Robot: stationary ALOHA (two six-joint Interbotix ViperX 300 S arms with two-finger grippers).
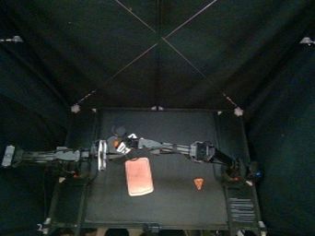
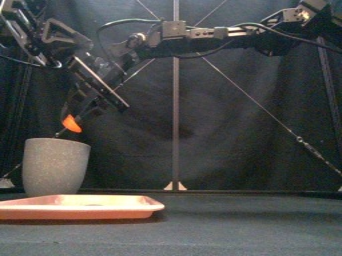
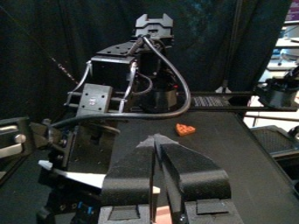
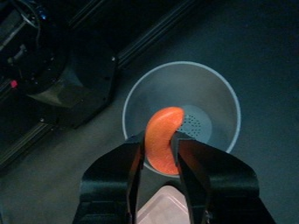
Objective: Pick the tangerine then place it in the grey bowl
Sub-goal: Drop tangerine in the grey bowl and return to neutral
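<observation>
The tangerine (image 2: 72,124) is a small orange piece held in my right gripper (image 2: 83,112), which is shut on it. The right arm reaches across from the right to the table's left side (image 1: 118,146). The tangerine hangs just above the mouth of the tall grey speckled cup (image 2: 56,166). In the right wrist view the tangerine (image 4: 163,138) sits between the jaws directly over the cup's round opening (image 4: 208,94). My left gripper (image 3: 163,179) rests at the left with its jaws together and nothing in them.
A flat pink tray (image 1: 139,176) lies in the middle near the front, beside the cup (image 2: 80,207). A small orange toy (image 1: 202,184) lies on the table to the right of the tray, also visible in the left wrist view (image 3: 184,129).
</observation>
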